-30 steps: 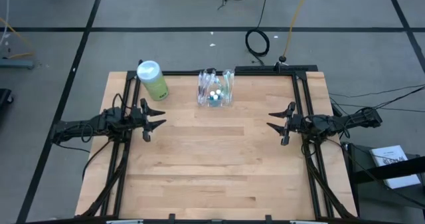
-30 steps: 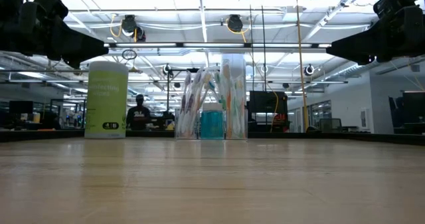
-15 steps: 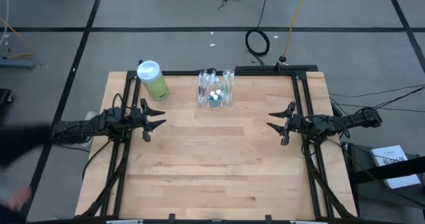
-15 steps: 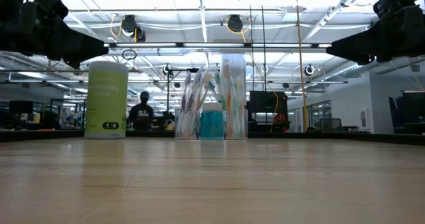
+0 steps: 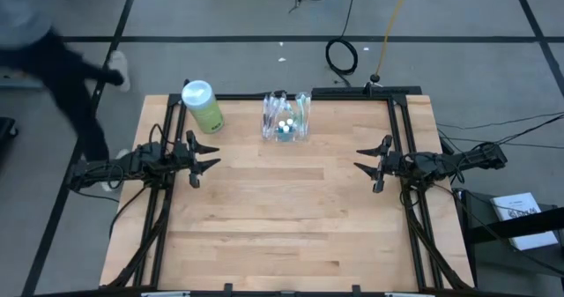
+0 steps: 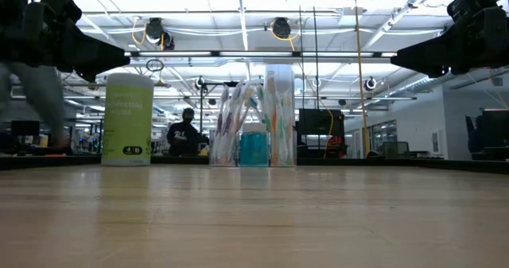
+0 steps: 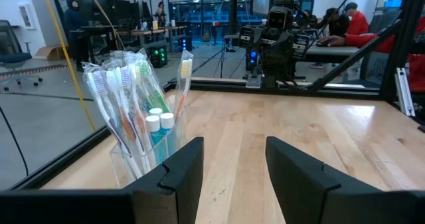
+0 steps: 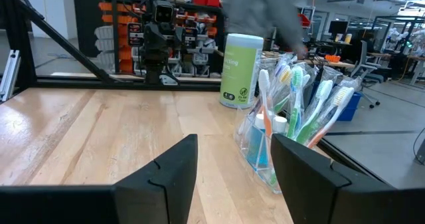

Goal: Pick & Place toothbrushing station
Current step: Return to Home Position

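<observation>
Upright at the far edge of the table (image 5: 291,218), near its middle, the clear toothbrushing station (image 5: 286,119) holds several toothbrushes (image 7: 129,101) and white-capped tubes (image 7: 159,119). A light-green bottle (image 5: 202,105) stands apart on its left. The left claw (image 5: 204,157) hovers over the table's left side, released and empty. The right claw (image 5: 368,165) hovers over the right side, likewise spread and empty. A blurred person (image 5: 53,59) shows on the floor beyond the far left corner.
</observation>
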